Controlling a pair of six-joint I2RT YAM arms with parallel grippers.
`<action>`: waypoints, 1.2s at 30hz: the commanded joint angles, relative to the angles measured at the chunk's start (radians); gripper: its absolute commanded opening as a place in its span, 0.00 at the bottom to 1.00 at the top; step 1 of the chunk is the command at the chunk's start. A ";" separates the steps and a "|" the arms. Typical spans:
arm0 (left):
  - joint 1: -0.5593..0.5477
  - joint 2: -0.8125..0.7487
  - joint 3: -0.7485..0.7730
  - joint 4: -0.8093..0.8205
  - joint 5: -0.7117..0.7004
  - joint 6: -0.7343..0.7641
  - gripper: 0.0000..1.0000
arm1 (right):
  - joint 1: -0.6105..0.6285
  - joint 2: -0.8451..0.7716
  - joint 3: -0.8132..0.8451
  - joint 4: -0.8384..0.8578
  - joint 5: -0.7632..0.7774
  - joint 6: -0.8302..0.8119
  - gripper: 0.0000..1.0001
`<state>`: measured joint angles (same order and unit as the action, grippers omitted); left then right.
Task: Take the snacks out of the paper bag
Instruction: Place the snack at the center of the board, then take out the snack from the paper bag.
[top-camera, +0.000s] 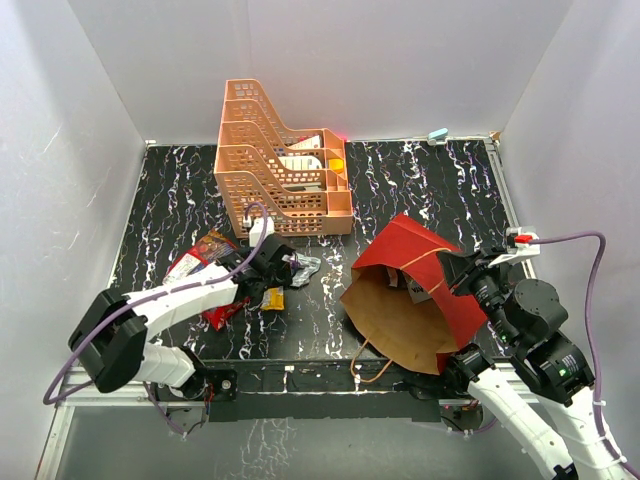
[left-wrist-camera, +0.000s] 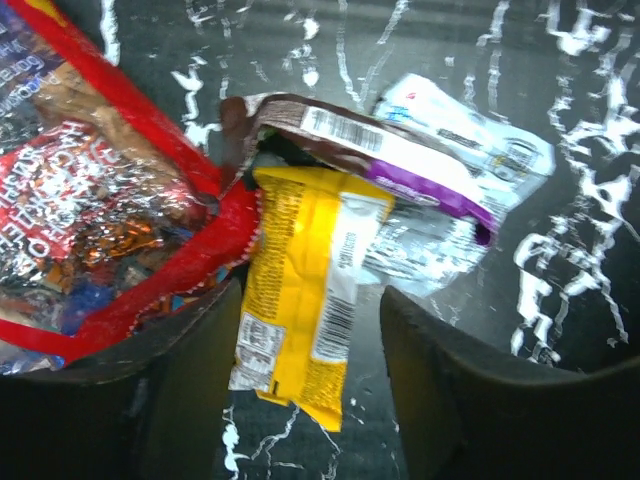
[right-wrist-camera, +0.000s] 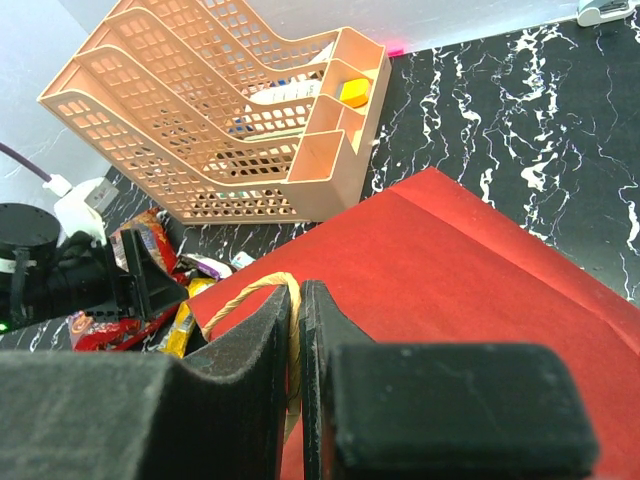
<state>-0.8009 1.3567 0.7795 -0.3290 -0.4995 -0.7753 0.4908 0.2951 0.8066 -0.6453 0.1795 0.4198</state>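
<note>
1. The paper bag (top-camera: 400, 310) lies on its side at the right of the black marbled tabletop (top-camera: 420, 190). Its long axis runs near-left to far-right and its mouth faces near-left.
2. The right end effector (right-wrist-camera: 297, 300) is pinched narrow on the bag's upper rim and cord handle (right-wrist-camera: 240, 292).
3. The left end effector (left-wrist-camera: 310, 350) is spread wide, straddling the yellow packet (left-wrist-camera: 300, 290), which lies lengthwise between its fingers.
4. The red bag (left-wrist-camera: 100, 200), purple wrapper (left-wrist-camera: 390, 155) and silver wrapper (left-wrist-camera: 480, 150) are clustered together, left-centre.
5. The orange tray rack (top-camera: 280, 170) stands behind them, with white walls (top-camera: 400, 60) around.

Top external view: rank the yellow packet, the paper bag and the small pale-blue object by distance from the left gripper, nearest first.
1. yellow packet, just under the left gripper.
2. paper bag, off to its right.
3. pale-blue object, at the far edge, right side.
</note>
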 joint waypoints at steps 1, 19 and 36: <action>0.002 -0.127 0.065 -0.004 0.134 0.054 0.61 | 0.003 -0.005 0.003 0.069 0.002 -0.013 0.09; -0.235 -0.317 -0.162 0.602 0.449 0.047 0.73 | 0.003 -0.005 -0.001 0.072 -0.006 -0.015 0.09; -0.720 0.333 0.241 0.653 -0.116 0.811 0.63 | 0.003 -0.010 -0.002 0.073 -0.011 -0.015 0.09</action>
<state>-1.5219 1.6051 0.9497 0.3077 -0.4698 -0.2691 0.4908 0.2951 0.8032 -0.6270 0.1654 0.4171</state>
